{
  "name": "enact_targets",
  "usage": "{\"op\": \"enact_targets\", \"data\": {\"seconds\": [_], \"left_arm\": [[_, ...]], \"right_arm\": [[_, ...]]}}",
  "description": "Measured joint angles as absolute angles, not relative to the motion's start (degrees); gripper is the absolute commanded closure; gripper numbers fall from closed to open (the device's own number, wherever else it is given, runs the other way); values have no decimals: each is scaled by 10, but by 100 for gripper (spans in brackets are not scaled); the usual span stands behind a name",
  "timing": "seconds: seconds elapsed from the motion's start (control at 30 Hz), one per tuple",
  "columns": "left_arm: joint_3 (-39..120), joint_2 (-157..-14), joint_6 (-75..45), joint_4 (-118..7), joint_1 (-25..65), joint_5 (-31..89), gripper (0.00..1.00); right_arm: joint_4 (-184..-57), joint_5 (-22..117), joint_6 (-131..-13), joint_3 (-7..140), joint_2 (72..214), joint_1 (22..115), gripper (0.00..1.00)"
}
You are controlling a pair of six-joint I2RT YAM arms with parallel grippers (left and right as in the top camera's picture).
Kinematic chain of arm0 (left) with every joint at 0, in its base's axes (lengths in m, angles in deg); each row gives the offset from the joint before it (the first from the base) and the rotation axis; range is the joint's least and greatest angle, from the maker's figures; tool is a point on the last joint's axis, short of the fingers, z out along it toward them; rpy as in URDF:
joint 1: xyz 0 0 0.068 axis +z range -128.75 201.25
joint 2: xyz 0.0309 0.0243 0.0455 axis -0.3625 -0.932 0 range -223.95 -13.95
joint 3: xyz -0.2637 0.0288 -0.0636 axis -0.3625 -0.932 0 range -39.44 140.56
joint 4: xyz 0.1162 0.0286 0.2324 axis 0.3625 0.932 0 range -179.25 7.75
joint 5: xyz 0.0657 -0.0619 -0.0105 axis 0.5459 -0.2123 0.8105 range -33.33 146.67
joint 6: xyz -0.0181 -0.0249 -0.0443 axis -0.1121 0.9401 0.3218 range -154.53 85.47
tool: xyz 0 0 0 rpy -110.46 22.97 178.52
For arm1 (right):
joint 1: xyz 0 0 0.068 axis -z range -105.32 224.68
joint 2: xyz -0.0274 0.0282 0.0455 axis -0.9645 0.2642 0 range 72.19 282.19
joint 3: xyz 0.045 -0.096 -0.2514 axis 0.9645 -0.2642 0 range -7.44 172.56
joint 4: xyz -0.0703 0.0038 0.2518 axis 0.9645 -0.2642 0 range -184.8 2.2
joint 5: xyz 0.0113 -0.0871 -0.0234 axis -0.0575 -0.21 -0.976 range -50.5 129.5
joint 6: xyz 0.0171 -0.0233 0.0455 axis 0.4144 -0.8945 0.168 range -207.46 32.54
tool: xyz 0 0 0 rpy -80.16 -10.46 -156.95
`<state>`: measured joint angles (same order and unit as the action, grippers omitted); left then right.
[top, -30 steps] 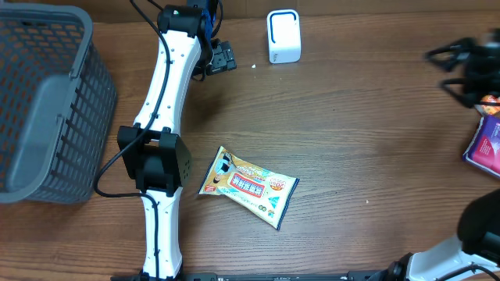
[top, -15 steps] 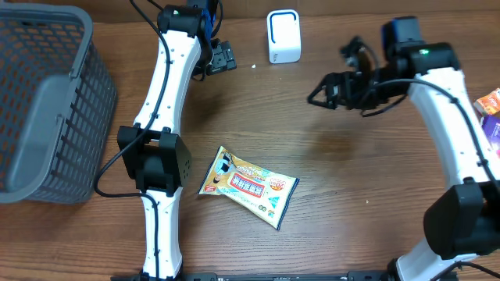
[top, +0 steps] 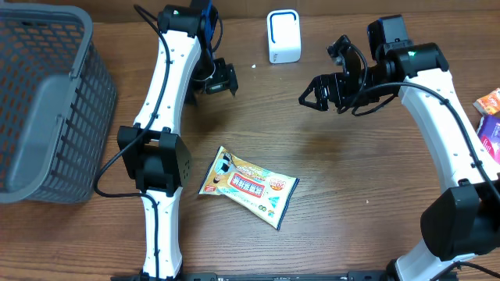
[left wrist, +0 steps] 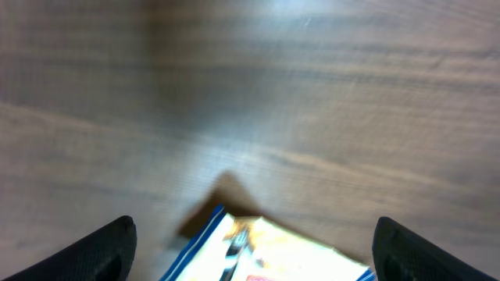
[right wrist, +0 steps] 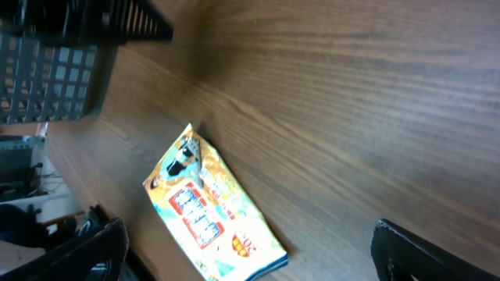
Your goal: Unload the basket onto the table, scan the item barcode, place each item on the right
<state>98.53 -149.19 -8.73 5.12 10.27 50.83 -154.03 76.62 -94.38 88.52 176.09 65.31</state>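
Note:
The item is a flat yellow snack packet [top: 248, 187] with a blue edge, lying on the wooden table in front of centre. The left wrist view shows its corner [left wrist: 266, 254], the right wrist view its printed face [right wrist: 215, 211]. No barcode shows on it. A white scanner [top: 283, 36] stands upright at the back. My left gripper [top: 221, 80] hangs open above the table behind the packet, and its fingers [left wrist: 101, 250] are wide apart and hold nothing. My right gripper [top: 316, 94] is open in the air right of the scanner, also holding nothing.
A grey plastic basket [top: 47, 101] fills the left side and also shows in the right wrist view [right wrist: 55, 70]. Other colourful packets [top: 488, 133] lie at the right edge. The left arm's elbow is just left of the packet.
My right arm has swung in from the right edge to above the back middle of the table. My left gripper has shifted a little towards the front, nearer the packet.

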Motion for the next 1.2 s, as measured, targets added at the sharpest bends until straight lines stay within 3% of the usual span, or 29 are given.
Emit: {"op": "enact_targets", "data": {"seconds": [0.07,0.23,0.43,0.57,0.9,1.2], "left_arm": [[985,-1492,-92,69,104,508,20],[979,-1464,-107,74,104,504,19],[977,-1340,-135,74,105,502,2],[940,-1229,-142,72,93,502,0],[608,-1038,-65,65,55,541,0],[383,-965,9,-69,56,493,0]], "right_arm": [[-1528,766,-944,885,1761,653,0],[-1497,765,-946,885,1761,653,0],[-1481,765,-946,885,1761,653,0],[-1477,760,-946,885,1761,653,0],[-1476,738,-948,885,1761,653,0],[-1469,736,-947,885,1761,653,0]]}}
